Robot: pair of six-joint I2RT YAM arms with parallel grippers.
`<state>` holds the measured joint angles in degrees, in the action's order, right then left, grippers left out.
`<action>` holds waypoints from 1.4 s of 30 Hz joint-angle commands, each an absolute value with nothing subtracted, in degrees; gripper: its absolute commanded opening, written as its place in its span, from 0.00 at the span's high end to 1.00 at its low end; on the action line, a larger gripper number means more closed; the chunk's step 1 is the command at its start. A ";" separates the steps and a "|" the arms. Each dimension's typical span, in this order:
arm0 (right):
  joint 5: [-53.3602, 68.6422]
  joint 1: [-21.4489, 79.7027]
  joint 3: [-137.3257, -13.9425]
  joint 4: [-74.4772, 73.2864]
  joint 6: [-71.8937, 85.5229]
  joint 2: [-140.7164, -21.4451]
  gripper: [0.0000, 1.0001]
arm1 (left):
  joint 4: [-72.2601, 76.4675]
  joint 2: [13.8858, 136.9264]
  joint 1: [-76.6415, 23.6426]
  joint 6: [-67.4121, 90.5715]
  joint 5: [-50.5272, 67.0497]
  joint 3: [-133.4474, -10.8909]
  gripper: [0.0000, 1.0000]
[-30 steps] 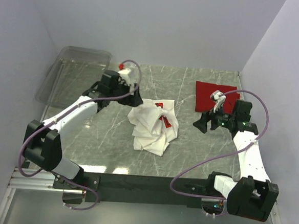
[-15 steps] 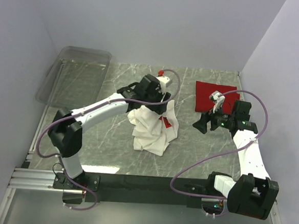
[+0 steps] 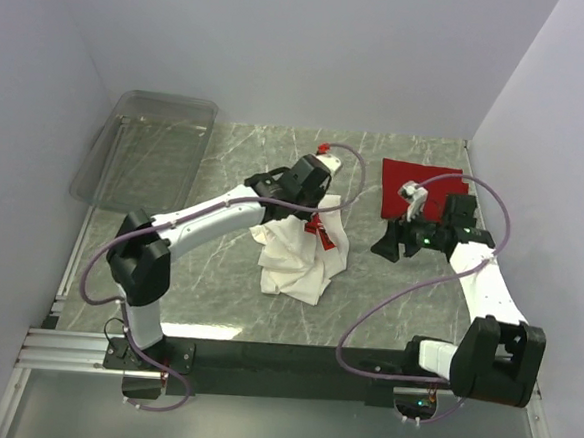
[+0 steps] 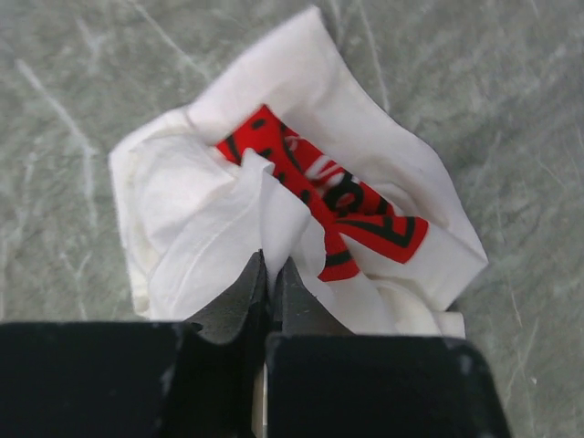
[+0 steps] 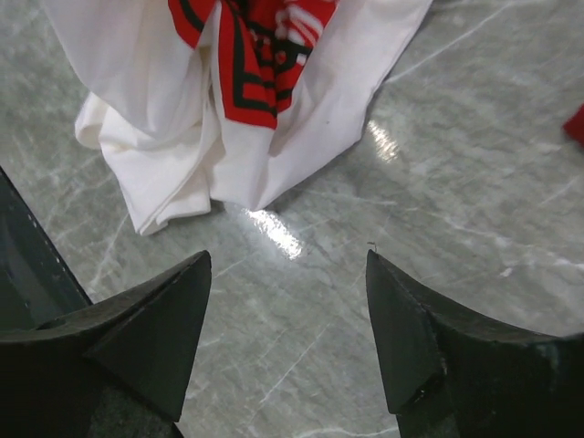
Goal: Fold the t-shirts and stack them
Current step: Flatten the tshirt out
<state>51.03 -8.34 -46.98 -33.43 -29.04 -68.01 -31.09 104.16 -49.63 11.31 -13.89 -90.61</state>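
The white t-shirt (image 3: 299, 260) with a red printed graphic lies crumpled at the middle of the table. My left gripper (image 3: 318, 211) sits over its far edge. In the left wrist view the left gripper (image 4: 272, 274) is shut on a raised white fold of the white t-shirt (image 4: 182, 201), beside the red graphic (image 4: 347, 205). The red t-shirt (image 3: 410, 177) lies flat at the back right, partly hidden by my right arm. My right gripper (image 3: 388, 248) hovers open to the right of the white t-shirt (image 5: 155, 137). Between the tips of the right gripper (image 5: 287, 260) only bare table shows.
A clear plastic bin (image 3: 147, 144) stands at the back left corner. The grey-green marble table (image 3: 217, 294) is walled in at the back and on both sides. A dark rail (image 3: 282, 359) runs along the near edge.
My left arm swung from near the bin over to the white t-shirt and shut on a fold of it. The right gripper shifted slightly left and its jaws narrowed a little.
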 commanded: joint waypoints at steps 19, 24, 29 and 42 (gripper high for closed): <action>28.40 30.06 -57.12 -24.26 -10.02 -95.35 0.31 | -15.64 61.61 -37.97 39.29 -13.45 -55.37 1.00; 30.05 30.06 -59.76 -26.97 -10.63 -98.79 0.78 | -16.87 59.33 -37.62 39.02 -16.16 -54.84 1.00; 32.78 27.34 -66.24 -37.77 -21.42 -88.89 1.00 | -19.59 54.60 -35.43 37.53 -21.79 -55.72 1.00; 31.12 2.56 -97.03 -53.90 -35.34 -76.56 1.00 | -24.25 41.40 -32.61 33.31 -29.79 -64.07 1.00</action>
